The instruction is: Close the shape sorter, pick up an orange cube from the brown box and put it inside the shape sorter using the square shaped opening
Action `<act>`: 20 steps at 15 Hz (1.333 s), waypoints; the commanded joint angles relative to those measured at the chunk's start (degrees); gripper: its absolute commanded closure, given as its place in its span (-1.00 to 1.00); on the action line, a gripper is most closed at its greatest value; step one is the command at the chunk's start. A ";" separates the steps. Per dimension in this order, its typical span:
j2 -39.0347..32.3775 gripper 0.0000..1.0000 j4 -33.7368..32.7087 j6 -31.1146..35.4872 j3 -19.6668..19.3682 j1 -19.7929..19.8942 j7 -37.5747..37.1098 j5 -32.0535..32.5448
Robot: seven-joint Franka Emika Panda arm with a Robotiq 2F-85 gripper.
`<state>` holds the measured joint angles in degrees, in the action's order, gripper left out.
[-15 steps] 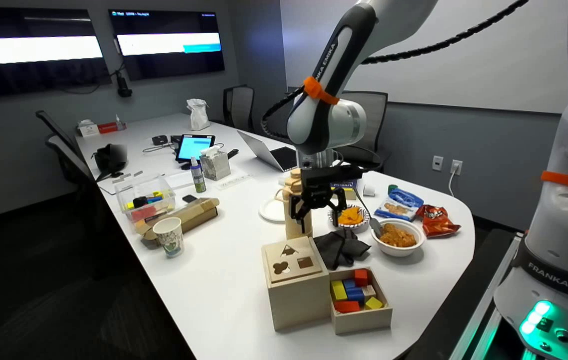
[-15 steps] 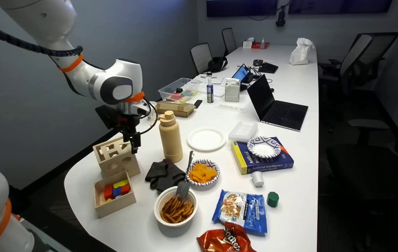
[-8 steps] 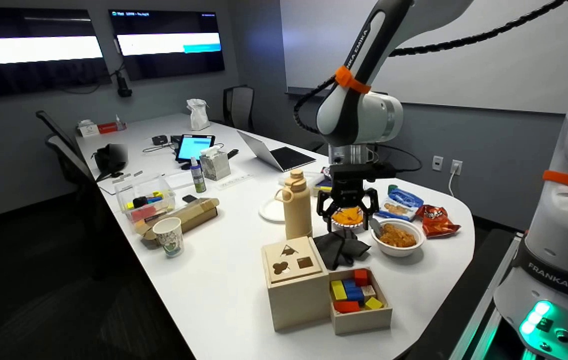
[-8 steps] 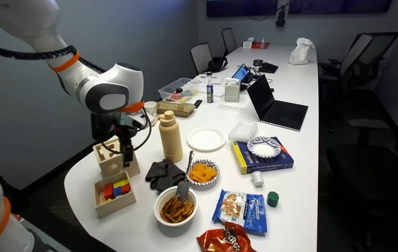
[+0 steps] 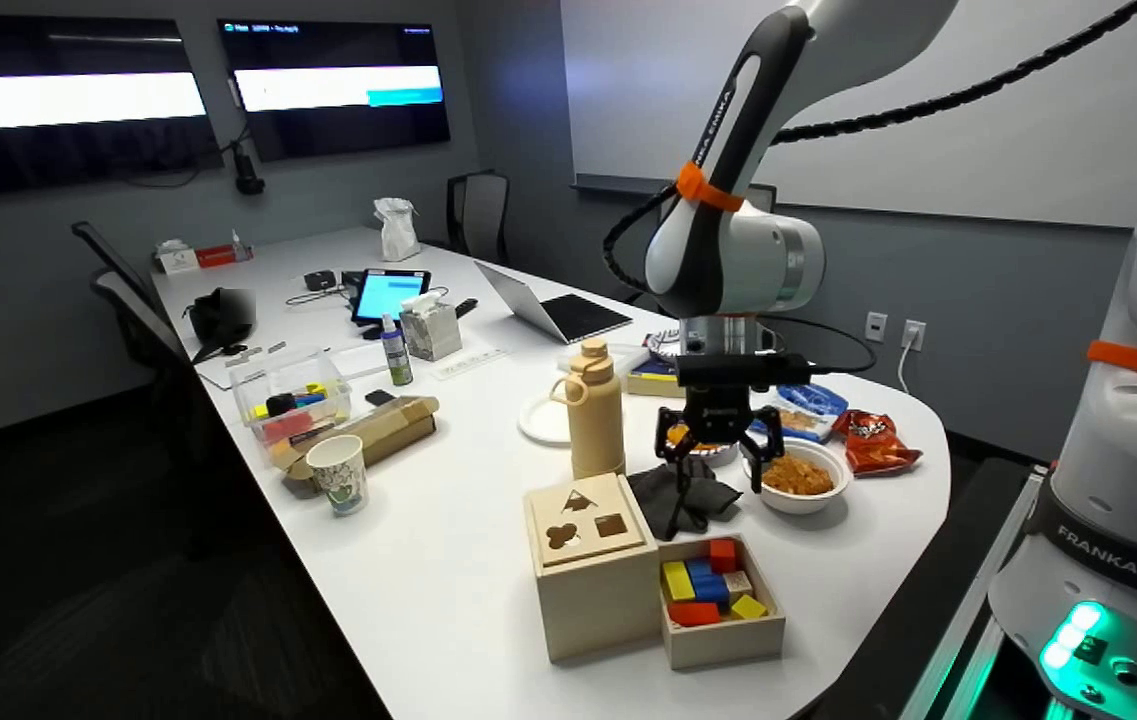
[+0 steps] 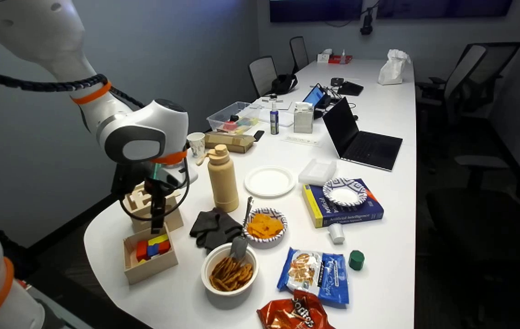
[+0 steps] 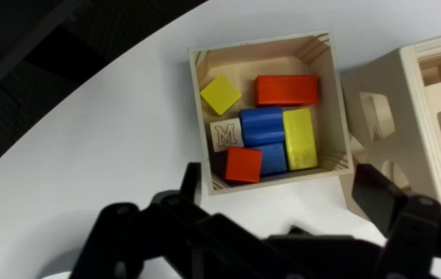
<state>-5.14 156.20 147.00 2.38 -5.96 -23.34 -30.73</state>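
Shape sorter (image 5: 596,580): one plain pale-wood cube, top panel (image 5: 590,542) with three cut-outs (triangle, square, clover), more openings in a side. Just beside it, brown box (image 5: 726,643): pale wood too, open-topped, layered grain at the inner corners. Contents per wrist view: one orange cube (image 7: 243,164), one longer orange bar (image 7: 286,90), one yellow piece (image 7: 221,95) with a square face, one long yellow block (image 7: 300,139), one bare-wood cube (image 7: 226,134) printed with an M, and blue pieces (image 7: 262,126), at least two, one rounded, exact count unclear. Jaws spread wide, raised above the smooth white tabletop (image 5: 458,560) near the brown box. Orange cube lies in the brown box by a corner, next to the bare-wood cube, lower than the jaws and apart from them; in the wrist view it shows past the tips, between them sideways, closer to one. Also in an exterior view: one folded dark cloth (image 6: 216,228), one matte tan bottle (image 6: 223,183), two patterned paper bowls (image 6: 345,196), one blue snack bag (image 6: 335,276), one red snack bag (image 6: 294,313), both glossy.
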 commanded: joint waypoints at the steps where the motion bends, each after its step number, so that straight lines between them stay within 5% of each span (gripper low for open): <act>1: -3.00 -1.00 -0.32 2.33 2.14 0.43 1.61 -5.76; 10: -13.14 -1.00 -3.55 7.65 4.94 0.82 8.07 -16.03; 20: -20.20 -1.00 -8.06 11.40 5.32 2.36 13.85 -19.12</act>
<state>-23.12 149.91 157.26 6.91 -4.73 -11.96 -48.26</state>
